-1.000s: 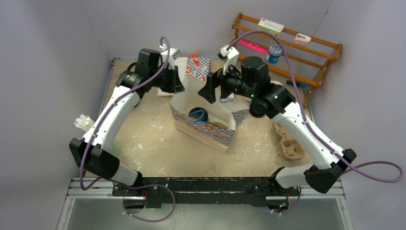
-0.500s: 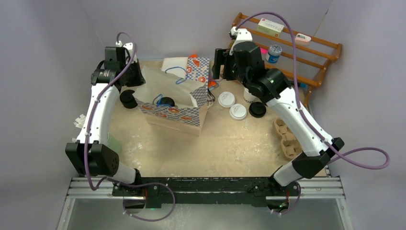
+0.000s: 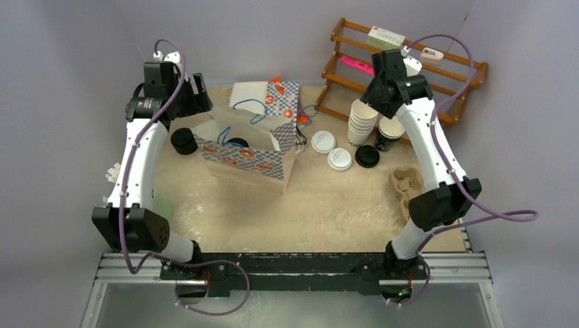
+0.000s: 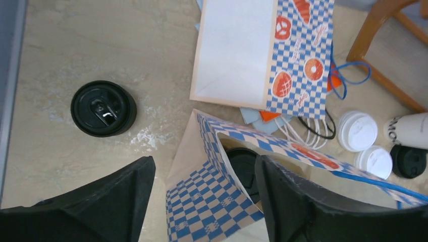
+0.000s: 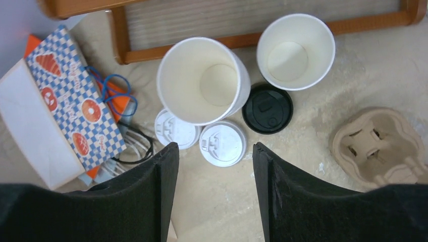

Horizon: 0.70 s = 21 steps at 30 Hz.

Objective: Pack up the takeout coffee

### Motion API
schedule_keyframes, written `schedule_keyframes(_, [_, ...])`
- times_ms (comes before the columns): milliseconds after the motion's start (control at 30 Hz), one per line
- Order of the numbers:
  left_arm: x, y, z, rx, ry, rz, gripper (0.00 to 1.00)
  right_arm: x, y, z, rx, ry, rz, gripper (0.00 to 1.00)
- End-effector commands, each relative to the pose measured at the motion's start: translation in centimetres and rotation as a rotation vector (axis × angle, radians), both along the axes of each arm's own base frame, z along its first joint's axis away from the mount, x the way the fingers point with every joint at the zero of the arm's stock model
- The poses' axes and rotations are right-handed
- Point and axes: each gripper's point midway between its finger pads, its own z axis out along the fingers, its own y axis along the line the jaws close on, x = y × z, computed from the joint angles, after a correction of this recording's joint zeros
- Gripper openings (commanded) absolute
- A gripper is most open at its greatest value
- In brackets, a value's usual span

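One takeout coffee [image 3: 183, 141] with a black lid stands on the table left of the open checkered paper bag [image 3: 246, 158]; from above the left wrist view shows only its lid [image 4: 103, 108]. A second black lid [image 4: 246, 169] shows inside the bag [image 4: 212, 196], also visible from the top [image 3: 237, 143]. My left gripper [image 3: 195, 96] hangs open above the bag's left rim [image 4: 204, 164], one finger to each side, holding nothing. Far to the right, my right gripper [image 3: 374, 96] is open and empty above the white cup stack.
A stack of lidless white cups [image 3: 362, 119], a single open cup [image 5: 295, 50], two white lids [image 3: 323, 141] [image 3: 339, 159] and a black lid [image 3: 366, 156] sit near the wooden rack [image 3: 410, 61]. A pulp cup carrier [image 3: 410, 188] lies at right. A flat folded bag [image 3: 273, 96] lies behind the open one.
The bag moved left with the left arm, whose gripper has now opened and let go. The right arm swung away from the bag to above the cup stack, its jaws narrowing.
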Motion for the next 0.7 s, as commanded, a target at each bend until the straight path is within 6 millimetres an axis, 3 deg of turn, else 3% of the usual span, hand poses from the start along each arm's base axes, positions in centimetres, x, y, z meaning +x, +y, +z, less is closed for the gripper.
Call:
schedule_keyframes(0, [-1.5, 1.4, 8.3, -0.02, -0.211, 0.114, 0.79, 0.1, -1.8, -2.5, 0.096, 0.073, -0.132, 0.57])
schedule_keyframes(133, [-3.6, 0.8, 10.2, -0.085, -0.272, 0.13, 0.83, 1.5, -2.2, -4.2, 0.103, 0.099, -0.163, 0.54])
schedule_keyframes(300, [-5.5, -2.2, 11.1, -0.223, -0.343, 0.012, 0.84, 2.9, -3.6, -5.4, 0.063, 0.101, -0.207, 0.47])
schedule_keyframes(667, [-4.8, -6.4, 13.7, -0.214, -0.428, -0.221, 0.79, 4.4, -4.6, -7.1, 0.064, 0.122, -0.223, 0.28])
